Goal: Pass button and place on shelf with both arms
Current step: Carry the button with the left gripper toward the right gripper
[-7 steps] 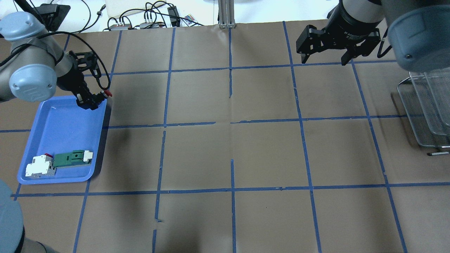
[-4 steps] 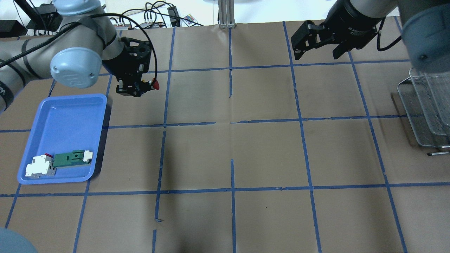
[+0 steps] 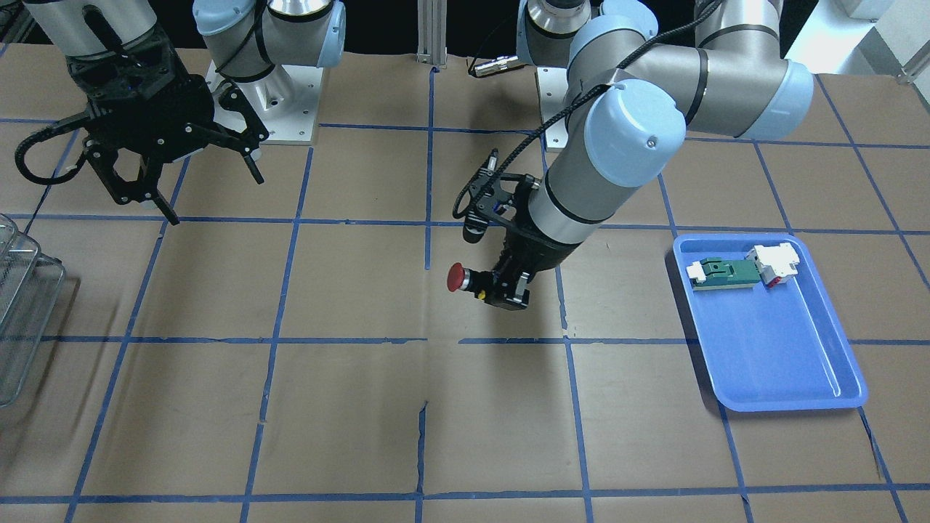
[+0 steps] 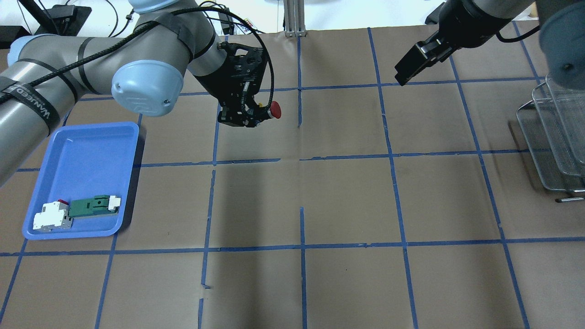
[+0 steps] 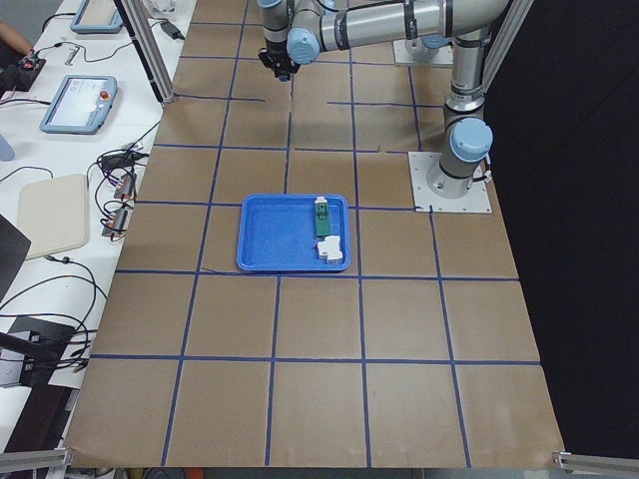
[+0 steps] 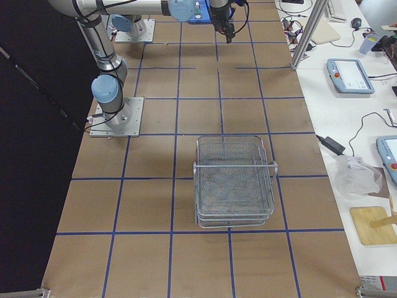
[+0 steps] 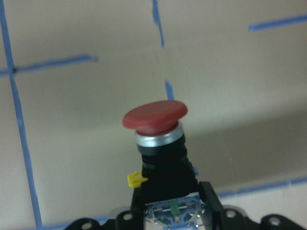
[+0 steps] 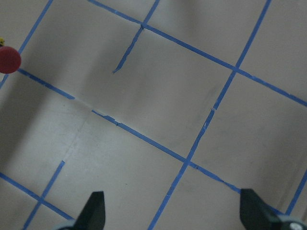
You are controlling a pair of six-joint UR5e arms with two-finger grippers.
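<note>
Brown-papered table (image 4: 347, 201): left jaws clamp button (image 4: 274, 110), right jaws spread; strap (image 4: 29, 103) reads WANEED.

The button (image 3: 458, 277) is held clamped by its black body in the left gripper (image 3: 498, 287), with the red cap turned away from the blue tray (image 3: 792, 392). The right gripper (image 3: 216, 197) is spread wide, well apart from the tray. The wire shelf (image 3: 22, 319) is seen farther still.
</note>
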